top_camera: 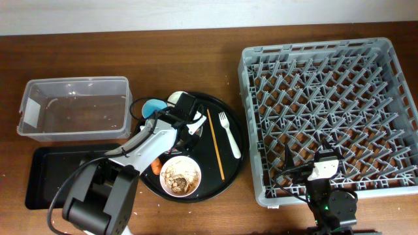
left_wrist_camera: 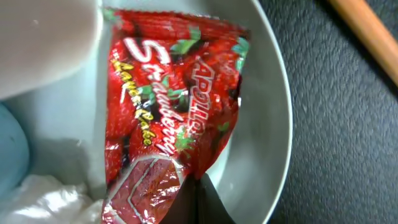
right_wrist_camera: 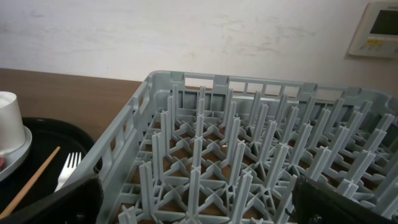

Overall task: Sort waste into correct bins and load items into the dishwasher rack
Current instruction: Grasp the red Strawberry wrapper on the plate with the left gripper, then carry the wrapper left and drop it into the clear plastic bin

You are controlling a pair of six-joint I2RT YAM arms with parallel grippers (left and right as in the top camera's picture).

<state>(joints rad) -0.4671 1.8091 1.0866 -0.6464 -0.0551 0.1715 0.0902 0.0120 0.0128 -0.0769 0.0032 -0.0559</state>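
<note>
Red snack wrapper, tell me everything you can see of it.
The red snack wrapper is glossy, crinkled, foil-like plastic printed with strawberries, green leaves, and white and yellow lettering that reads Apollo Strawberry Layer Cake. It looks flattened and lies slantwise on the pale round plate, with one sealed end toward the left wrist camera. A crumpled white tissue lies against that end.

Left arm (top_camera: pixel 149 139) extended; right tool (right_wrist_camera: pixel 198 198) spread wide.
</note>
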